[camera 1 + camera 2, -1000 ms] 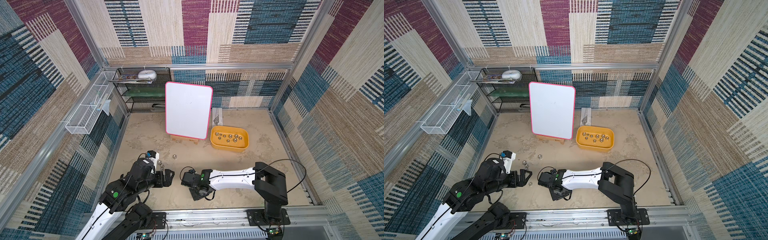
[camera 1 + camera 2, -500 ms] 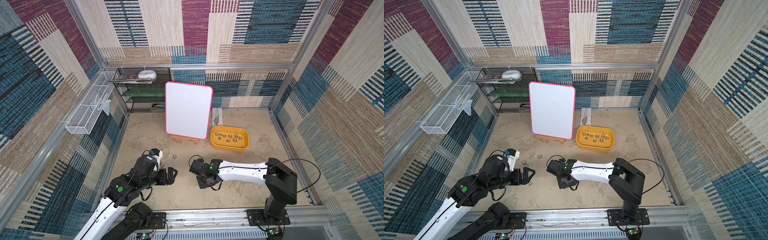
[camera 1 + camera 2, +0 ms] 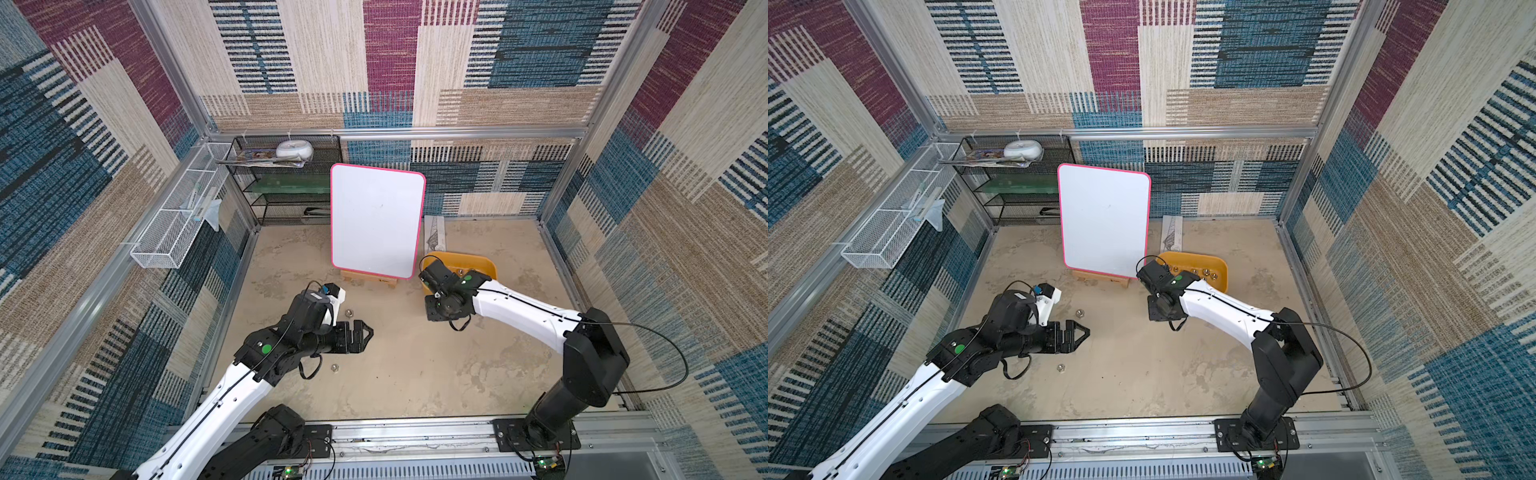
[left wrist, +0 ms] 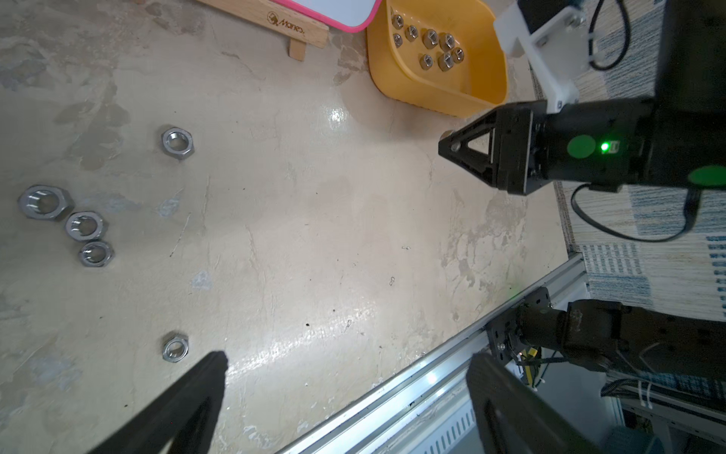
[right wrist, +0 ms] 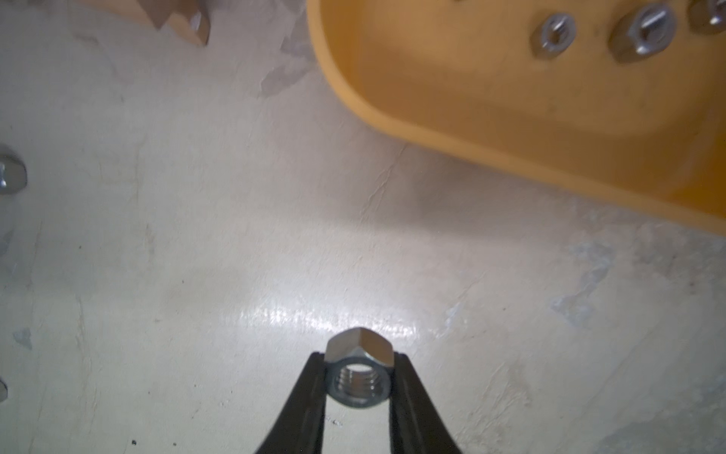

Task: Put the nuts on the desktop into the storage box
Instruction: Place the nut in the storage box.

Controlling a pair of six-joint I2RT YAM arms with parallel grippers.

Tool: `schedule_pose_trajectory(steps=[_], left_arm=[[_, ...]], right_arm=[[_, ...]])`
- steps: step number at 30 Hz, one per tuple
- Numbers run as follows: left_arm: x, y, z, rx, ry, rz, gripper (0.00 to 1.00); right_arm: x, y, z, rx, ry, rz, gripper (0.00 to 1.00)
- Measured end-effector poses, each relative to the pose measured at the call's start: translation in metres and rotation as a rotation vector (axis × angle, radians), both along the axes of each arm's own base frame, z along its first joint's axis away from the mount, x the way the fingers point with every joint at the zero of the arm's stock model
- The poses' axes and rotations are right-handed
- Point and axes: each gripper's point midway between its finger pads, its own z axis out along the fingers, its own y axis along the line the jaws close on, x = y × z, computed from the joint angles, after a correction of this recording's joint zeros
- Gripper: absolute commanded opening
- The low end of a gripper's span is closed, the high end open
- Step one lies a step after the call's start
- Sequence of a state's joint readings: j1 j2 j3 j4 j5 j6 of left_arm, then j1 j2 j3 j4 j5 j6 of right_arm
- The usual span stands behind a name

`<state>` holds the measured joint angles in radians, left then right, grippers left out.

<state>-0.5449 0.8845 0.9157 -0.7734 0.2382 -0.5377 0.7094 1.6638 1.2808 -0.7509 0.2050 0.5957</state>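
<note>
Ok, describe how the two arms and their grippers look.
Both arms, left arm and right arm, have white shells between black joints, round green stickers and thin black looping cables. The left gripper and right gripper are black, with triangular open-frame jaws. A green light glows on the right wrist.

both arms are built alike: the left arm [image 3: 232, 399] and right arm [image 3: 523, 311] each have a long glossy white link set between chunky black joint housings. round green stickers [image 3: 265, 347] mark the black joints, and a small green light [image 4: 605, 147] glows by the right wrist. thin black cables [image 4: 648, 240] loop outside the shells. the left pincer [image 3: 365, 334] and right pincer [image 4: 448, 146] are black with triangular cut-outs. white brackets [image 3: 338, 293] sit at the wrists; black base plates [image 3: 536, 434] show silver screws.
</note>
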Motion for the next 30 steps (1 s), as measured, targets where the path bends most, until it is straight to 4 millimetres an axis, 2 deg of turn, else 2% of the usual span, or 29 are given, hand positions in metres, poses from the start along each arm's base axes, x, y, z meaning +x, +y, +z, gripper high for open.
schedule_pose_trajectory(steps=[4,7,13,16,23,30], left_arm=[[0.012,-0.011,0.003,-0.008,0.005,-0.019,1.00],[0.022,-0.018,0.006,-0.010,-0.003,-0.028,1.00],[0.037,-0.027,0.005,0.011,0.007,-0.044,1.00],[0.044,-0.031,0.005,0.020,0.004,-0.054,1.00],[0.056,-0.037,0.001,0.042,0.007,-0.065,1.00],[0.068,-0.036,-0.004,0.056,0.017,-0.059,1.00]], right_arm=[[0.041,-0.019,0.007,-0.006,-0.026,-0.043,0.29],[0.071,-0.032,0.005,-0.005,-0.026,-0.072,0.29],[0.126,-0.054,-0.010,-0.011,-0.023,-0.118,0.29],[0.146,-0.060,-0.021,-0.016,-0.011,-0.123,0.29],[0.171,-0.072,-0.043,-0.041,0.015,-0.125,0.29],[0.181,-0.053,-0.041,0.010,0.014,-0.081,0.29]])
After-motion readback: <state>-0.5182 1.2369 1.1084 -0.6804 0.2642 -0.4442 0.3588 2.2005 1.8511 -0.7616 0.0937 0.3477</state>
